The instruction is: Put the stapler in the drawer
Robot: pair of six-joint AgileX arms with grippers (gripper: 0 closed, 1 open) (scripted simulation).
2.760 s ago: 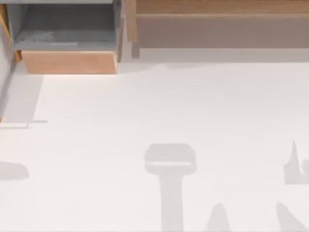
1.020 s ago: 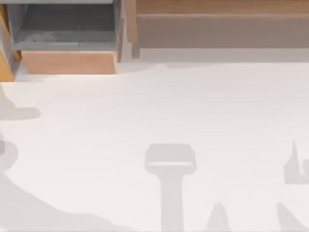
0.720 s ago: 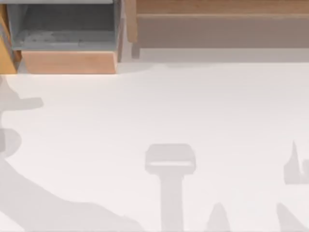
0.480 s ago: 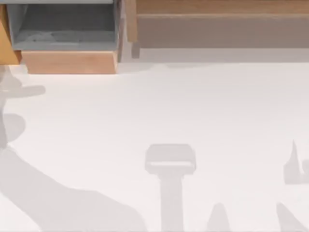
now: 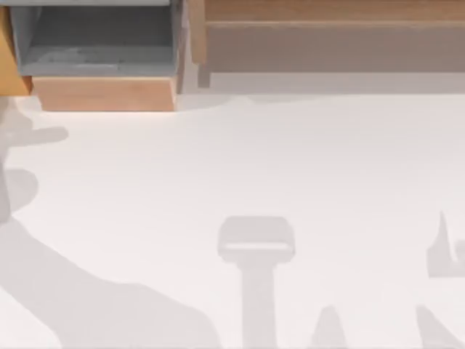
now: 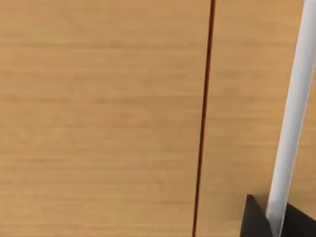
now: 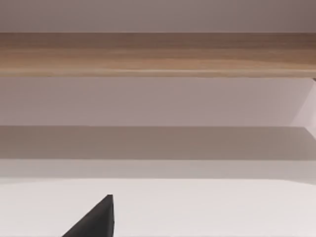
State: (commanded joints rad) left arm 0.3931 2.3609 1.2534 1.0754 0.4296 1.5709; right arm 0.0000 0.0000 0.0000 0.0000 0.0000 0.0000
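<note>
The drawer point(image 5: 102, 62) stands open at the table's point(image 5: 290, 160) far left corner, and between the left gripper's point(image 6: 275, 222) dark fingertips a thin white rod point(image 6: 291, 118) is clamped before a wooden panel point(image 6: 98, 118)

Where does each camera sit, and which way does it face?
Top view: above the table, looking down on drawer and wooden shelf; arm shadows.
Left wrist view: on left arm, facing tan wood; left gripper fingers hold the rod.
Right wrist view: on right arm, facing the shelf; right gripper tip.
Top and right wrist views share shelf and table.
</note>
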